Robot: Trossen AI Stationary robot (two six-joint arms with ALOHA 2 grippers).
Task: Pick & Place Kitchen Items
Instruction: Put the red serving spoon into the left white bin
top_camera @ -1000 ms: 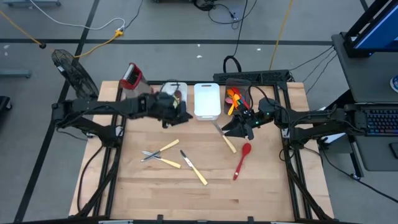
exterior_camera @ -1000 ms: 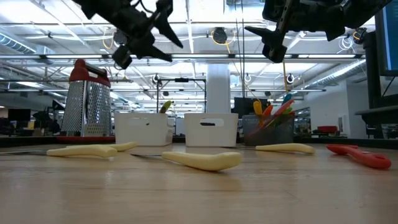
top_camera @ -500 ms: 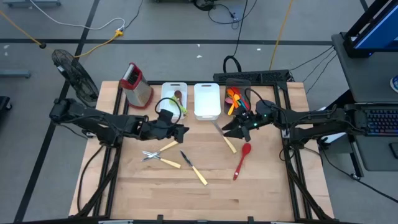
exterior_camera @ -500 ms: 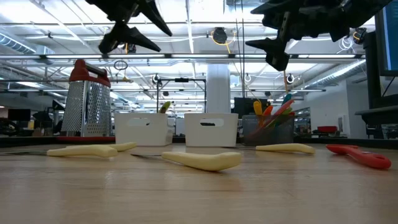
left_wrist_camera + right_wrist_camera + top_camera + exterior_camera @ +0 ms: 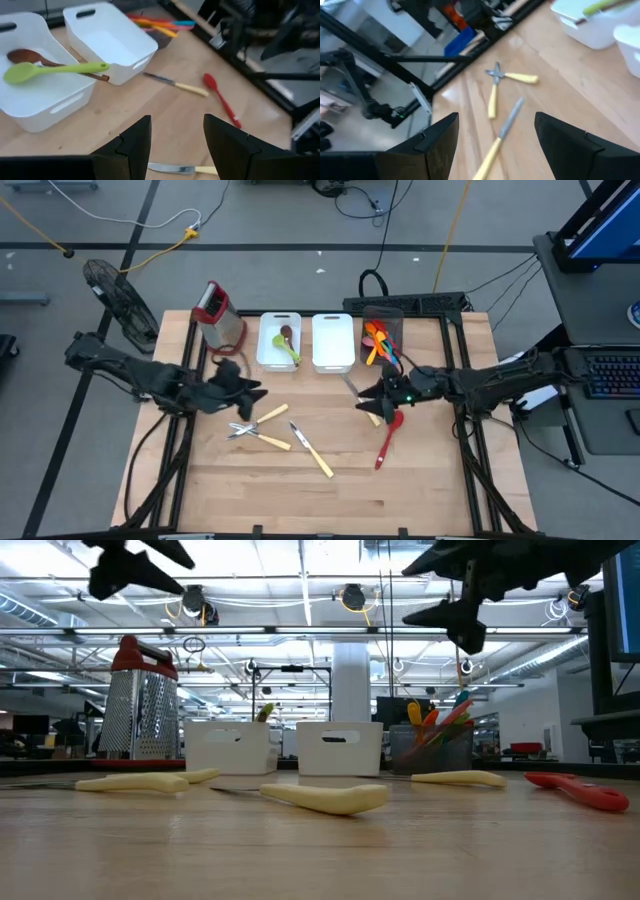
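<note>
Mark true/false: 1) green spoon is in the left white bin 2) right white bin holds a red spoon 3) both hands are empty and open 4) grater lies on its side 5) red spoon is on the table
1) True: the green spoon lies in the left white bin.
2) False: the right white bin is empty.
3) True: left hand and right hand hold nothing.
4) False: the grater stands upright.
5) True: the red spoon lies on the table.

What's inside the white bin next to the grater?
The left white bin holds a green spoon lying across a brown wooden spoon. Part of the wooden spoon's handle is hidden under the green one. Nothing else shows inside.
</note>
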